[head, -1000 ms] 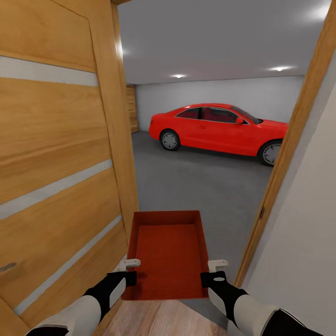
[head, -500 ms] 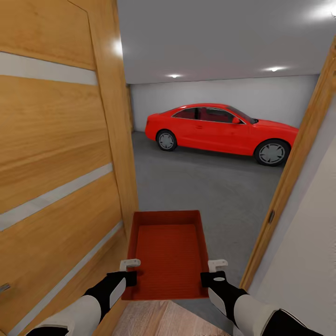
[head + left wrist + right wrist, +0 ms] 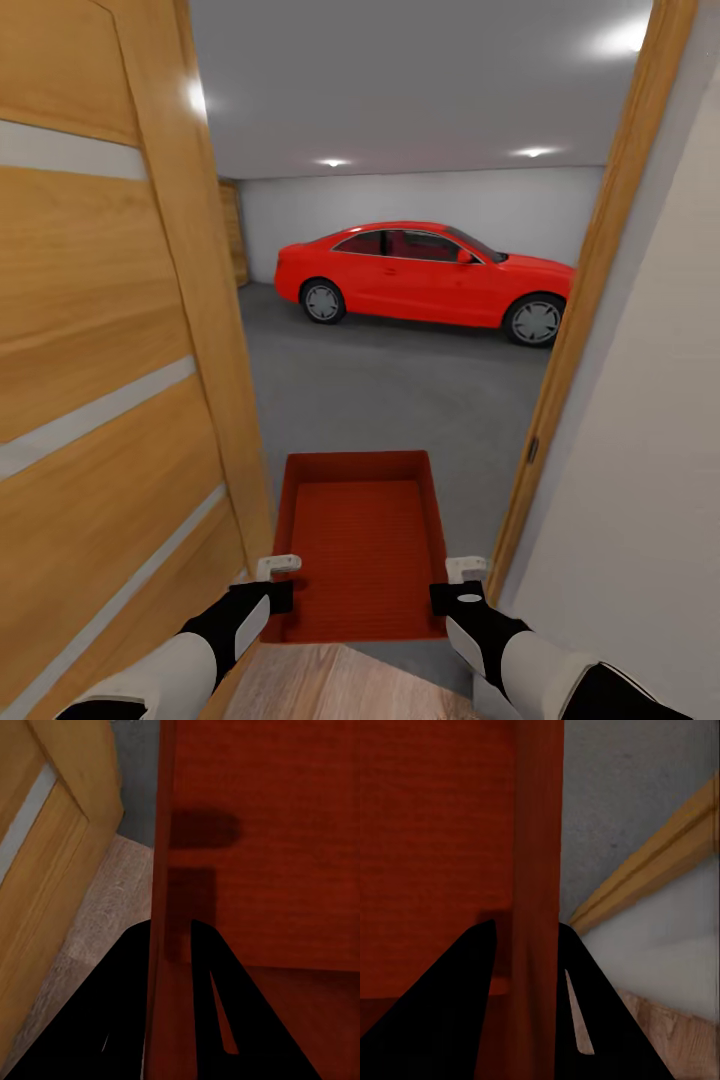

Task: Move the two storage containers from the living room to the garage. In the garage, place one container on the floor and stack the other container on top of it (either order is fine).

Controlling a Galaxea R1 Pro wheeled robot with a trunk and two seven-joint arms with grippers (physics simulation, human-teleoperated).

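I hold one orange-red storage container [image 3: 362, 545] level in front of me, in the doorway to the garage. My left gripper [image 3: 278, 585] is shut on its left wall [image 3: 159, 915], with one finger inside and one outside. My right gripper [image 3: 452, 585] is shut on its right wall [image 3: 537, 870] the same way. The bin is empty. Past the doorway lies the dark grey garage floor [image 3: 390, 390]. Light wood planks [image 3: 330, 685] show under my arms.
The open wooden door with pale stripes [image 3: 100, 400] stands close on my left. The wooden door frame [image 3: 575, 300] and a white wall [image 3: 640, 450] are close on my right. A red car [image 3: 425, 270] is parked across the far side of the garage.
The view has shifted: the door frame on the right is nearer the middle, the car sits further left, and more garage floor shows ahead. The container stays in both grippers.
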